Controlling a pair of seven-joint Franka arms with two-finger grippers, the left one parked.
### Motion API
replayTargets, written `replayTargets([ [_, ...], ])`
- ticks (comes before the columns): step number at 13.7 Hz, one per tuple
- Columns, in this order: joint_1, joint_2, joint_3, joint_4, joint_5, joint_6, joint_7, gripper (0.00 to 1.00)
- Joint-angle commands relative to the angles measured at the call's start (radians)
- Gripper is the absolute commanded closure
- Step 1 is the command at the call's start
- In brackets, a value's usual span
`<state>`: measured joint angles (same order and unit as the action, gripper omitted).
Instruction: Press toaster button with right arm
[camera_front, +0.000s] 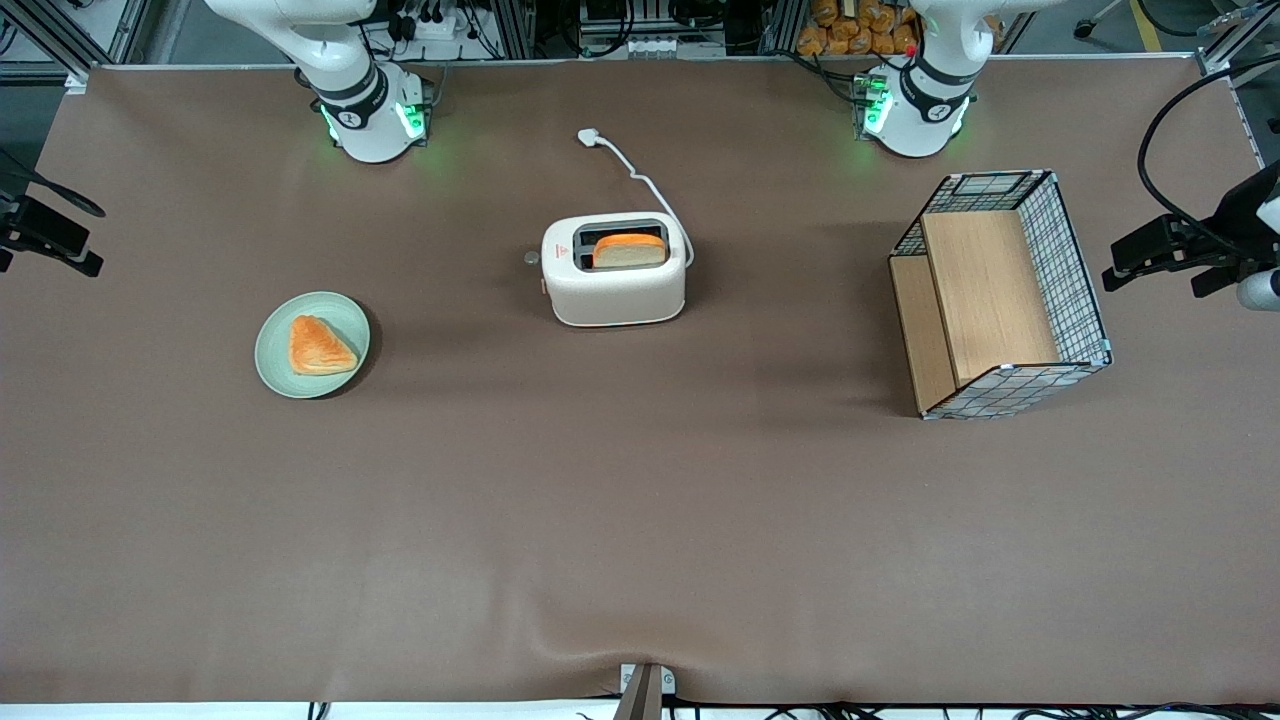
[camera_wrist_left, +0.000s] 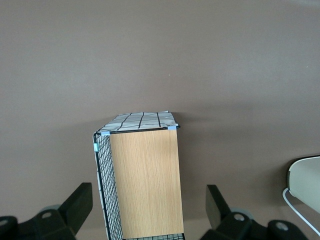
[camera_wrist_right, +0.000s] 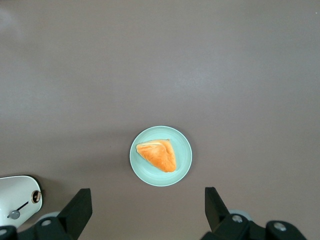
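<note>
The cream-white toaster (camera_front: 615, 285) stands mid-table with a slice of toast (camera_front: 630, 250) in one slot. Its small grey button (camera_front: 532, 257) sticks out of the narrow end that faces the working arm's end of the table. The right wrist view shows that end of the toaster (camera_wrist_right: 17, 195) with the button (camera_wrist_right: 14, 214). My right gripper (camera_wrist_right: 147, 212) hangs high above the table, open and empty, its black fingers (camera_wrist_right: 80, 205) spread wide, well apart from the toaster. Both arms' bases and lower links (camera_front: 355, 95) show in the front view.
A pale green plate (camera_front: 275, 362) with a triangular pastry (camera_front: 320, 346) lies toward the working arm's end; it also shows below the gripper (camera_wrist_right: 182, 167). A wire basket with wooden shelves (camera_front: 1000, 295) stands toward the parked arm's end. The toaster's white cord and plug (camera_front: 588, 135) trail toward the arm bases.
</note>
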<state>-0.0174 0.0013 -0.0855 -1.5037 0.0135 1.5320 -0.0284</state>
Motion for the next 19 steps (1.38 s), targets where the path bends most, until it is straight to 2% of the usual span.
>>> replayTargets([
  [1, -0.009, 0.002, 0.006, 0.011, -0.003, -0.013, -0.008, 0.0],
  [8, -0.007, 0.006, 0.006, 0.002, -0.009, -0.006, -0.015, 0.0],
  [14, 0.005, 0.008, 0.012, 0.002, -0.001, -0.087, -0.011, 0.0],
  [18, 0.076, 0.016, 0.043, -0.039, 0.003, -0.092, -0.008, 0.0],
  [19, 0.079, 0.014, 0.046, -0.055, 0.035, -0.093, -0.007, 0.0],
])
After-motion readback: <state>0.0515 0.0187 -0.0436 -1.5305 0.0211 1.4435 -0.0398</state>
